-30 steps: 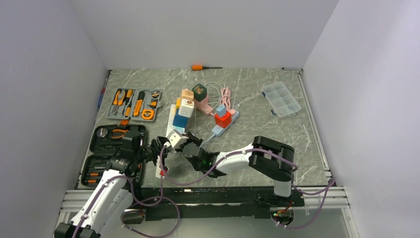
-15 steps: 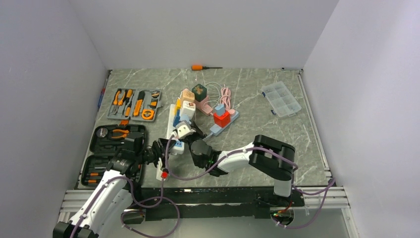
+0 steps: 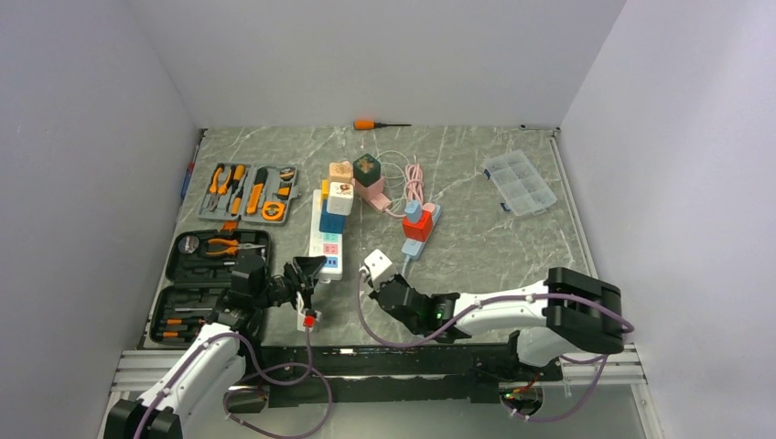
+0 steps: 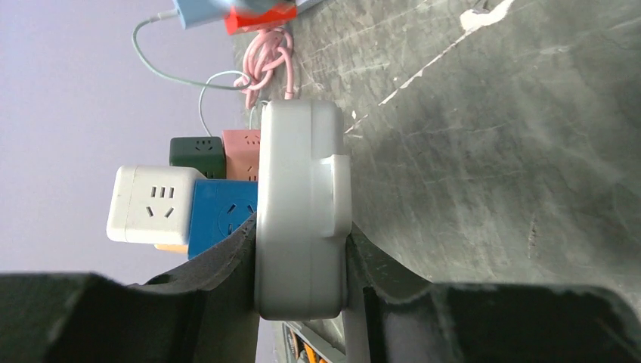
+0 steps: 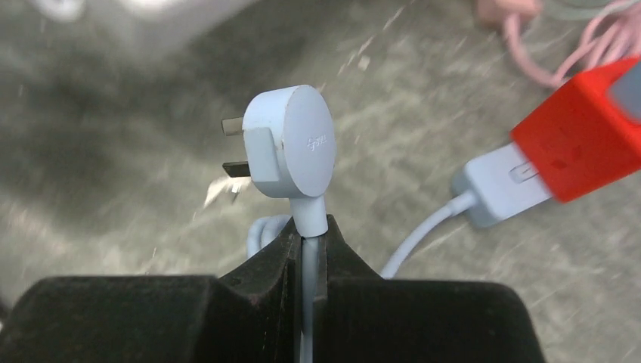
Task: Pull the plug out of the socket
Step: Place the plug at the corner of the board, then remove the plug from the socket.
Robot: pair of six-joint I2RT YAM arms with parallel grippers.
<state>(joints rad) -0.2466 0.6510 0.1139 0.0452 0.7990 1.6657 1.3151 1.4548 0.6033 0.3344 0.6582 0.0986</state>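
Observation:
A white power strip lies left of centre with cube adapters stacked on its far end. My left gripper is shut on the strip's near end; the left wrist view shows the jaws clamped on both sides of the strip. My right gripper is shut on the cable just below a round white plug, to the right of the strip. In the right wrist view the plug stands above my gripper with its prongs bare, free of any socket.
A pale blue strip carrying a red cube lies beyond the right gripper, with a pink cable behind it. An open black tool case and a grey tool tray sit at left. An orange screwdriver and a clear organiser box lie farther back.
The right gripper has carried the plug off the strip, to the right and nearer. The strip now looks straight, its near end still held up off the table. The left gripper keeps its hold on the near end.

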